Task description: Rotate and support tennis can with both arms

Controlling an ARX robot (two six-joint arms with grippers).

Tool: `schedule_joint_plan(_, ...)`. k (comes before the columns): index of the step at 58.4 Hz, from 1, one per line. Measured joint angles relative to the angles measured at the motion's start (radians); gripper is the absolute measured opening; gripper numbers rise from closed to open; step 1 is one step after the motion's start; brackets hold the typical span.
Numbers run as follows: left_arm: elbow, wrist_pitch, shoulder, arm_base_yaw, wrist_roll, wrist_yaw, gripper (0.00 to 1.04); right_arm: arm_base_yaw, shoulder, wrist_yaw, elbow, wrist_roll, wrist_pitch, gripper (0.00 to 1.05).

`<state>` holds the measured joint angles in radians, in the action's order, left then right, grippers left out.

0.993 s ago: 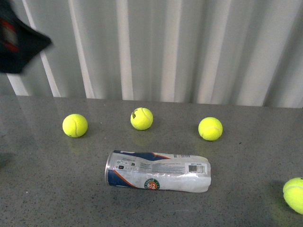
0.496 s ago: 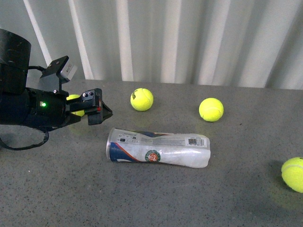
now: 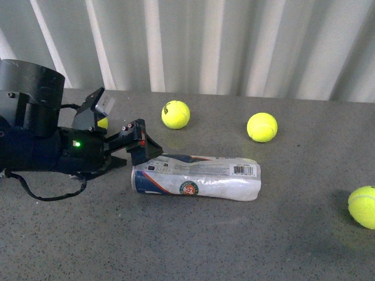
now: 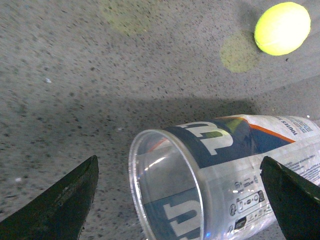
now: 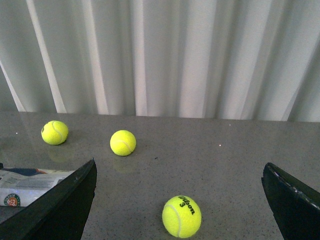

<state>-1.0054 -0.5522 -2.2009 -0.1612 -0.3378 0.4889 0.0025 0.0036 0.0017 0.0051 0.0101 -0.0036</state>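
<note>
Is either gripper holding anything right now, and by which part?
Nothing is held. The left gripper is open, with its fingers on either side of the tennis can's open end, not closed on it. The right gripper is open and empty.

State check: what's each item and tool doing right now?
tennis can: lying on its side on the table, open end toward the left arm, looks empty
left tool: open, one finger on each side of the can's open end, not closed on it
right tool: open, nothing between its fingers
tennis balls: loose on the table, outside the can
green light on the left arm: lit
</note>
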Motion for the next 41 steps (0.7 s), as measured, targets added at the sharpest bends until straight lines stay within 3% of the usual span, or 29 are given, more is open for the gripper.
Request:
schedule_joint_plan(6, 0.003, -0.061, -0.019, -0.023, -0.064, 0.023, 0.97, 0.0, 0.0, 0.0, 0.0, 0.0, 0.0, 0.98)
schedule_joint_plan(34, 0.03, -0.14, -0.024, -0.029, -0.236, 0.097, 0.14, 0.0, 0.0, 0.0, 0.0, 0.0, 0.0, 0.98)
schedule_joint_plan(41, 0.034, -0.132, 0.003, -0.028, -0.255, 0.142, 0.05, 0.0, 0.0, 0.0, 0.0, 0.0, 0.0, 0.98)
